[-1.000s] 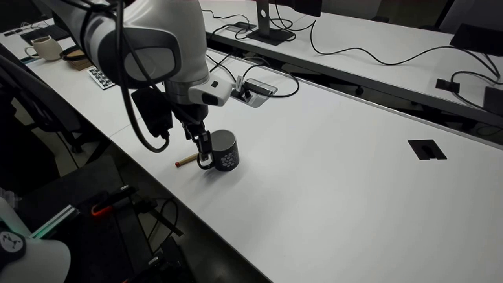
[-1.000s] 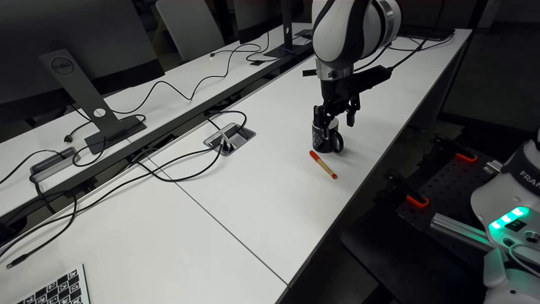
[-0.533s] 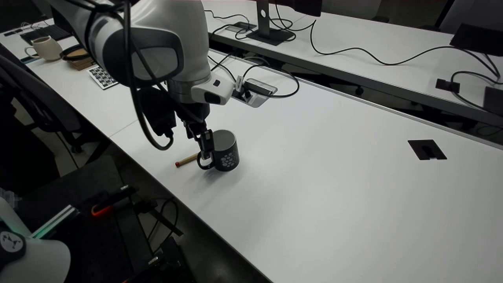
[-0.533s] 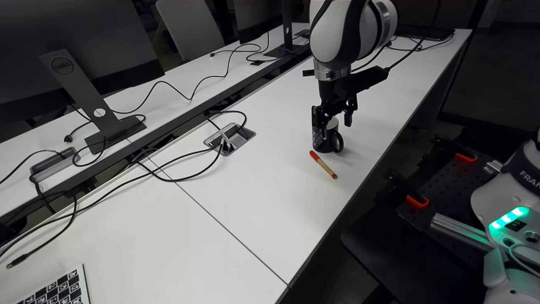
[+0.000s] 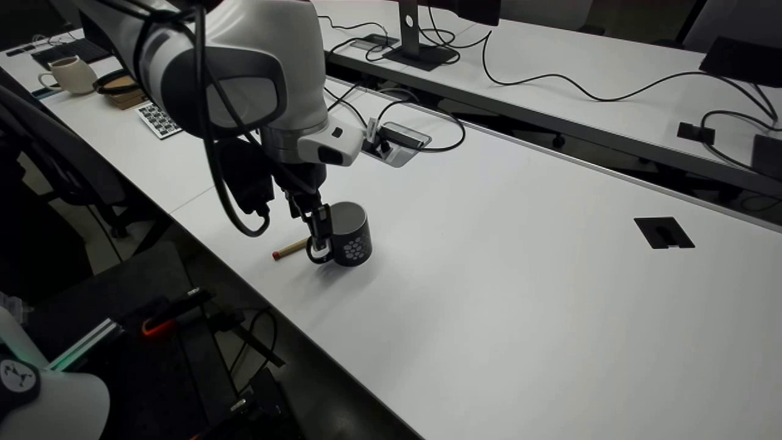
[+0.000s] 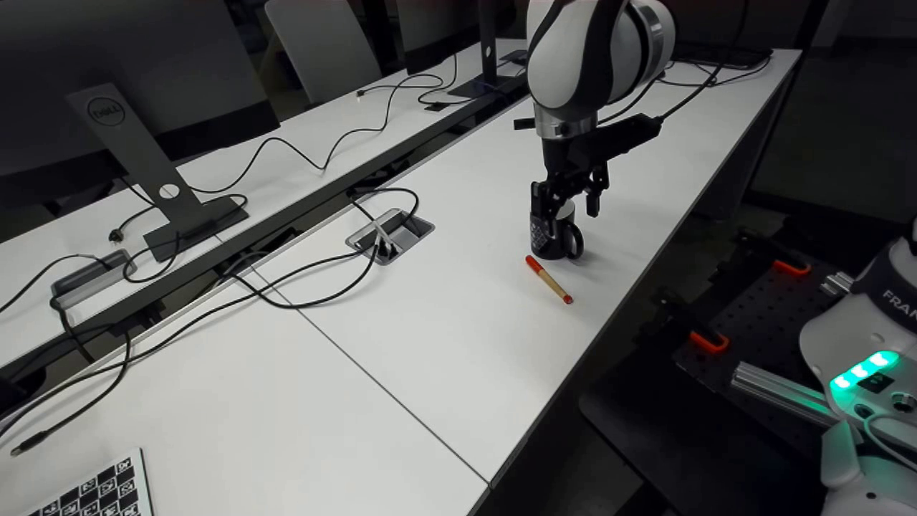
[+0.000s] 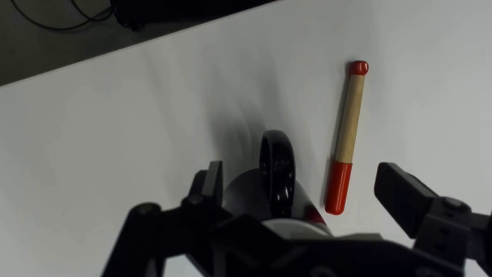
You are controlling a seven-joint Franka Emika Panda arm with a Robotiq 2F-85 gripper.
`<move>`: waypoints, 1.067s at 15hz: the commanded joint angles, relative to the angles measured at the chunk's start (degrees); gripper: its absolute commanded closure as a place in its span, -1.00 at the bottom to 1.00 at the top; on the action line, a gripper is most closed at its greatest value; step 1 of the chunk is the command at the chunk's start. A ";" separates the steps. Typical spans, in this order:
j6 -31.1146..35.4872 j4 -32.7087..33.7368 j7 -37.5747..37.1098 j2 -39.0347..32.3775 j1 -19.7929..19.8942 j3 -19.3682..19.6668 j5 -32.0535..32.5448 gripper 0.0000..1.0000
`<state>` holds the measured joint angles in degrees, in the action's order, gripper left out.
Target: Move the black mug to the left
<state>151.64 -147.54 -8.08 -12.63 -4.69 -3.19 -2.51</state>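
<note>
Since the frame a second ago, we note a slight shift of the arm [image 5: 293, 73] and gripper [image 7: 299, 184]; the black mug [image 5: 351, 238] stands upright where it stood. Taking the wrist view left to right, we first find one finger [image 7: 214, 184] beside the mug; contact there we cannot confirm. Next comes the mug, on the white table [image 7: 96, 154], its handle [image 7: 284, 169] pointing towards the edge and showing in the gap between the fingers. We record the gripper as spread apart and clamped on nothing. In our judgement, an off-centre close could knock the handle and turn or tip the mug; a pinch on the handle alone could let the body swing. Farther right lies the red-and-tan stick [image 7: 349, 127], near the mug and inside the same gap. If lowered, the outer finger could drag it against the mug. Should "left" mean the robot's own, the stick would lie in the mug's path and could catch under its base. Last, we find the other finger [image 7: 399, 196], apart from the stick.
</note>
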 commanded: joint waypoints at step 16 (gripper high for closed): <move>2.15 2.23 -1.62 -3.31 -0.56 1.85 1.66 -1.00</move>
<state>153.07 -146.16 -8.31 -14.88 -4.73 -1.91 -1.96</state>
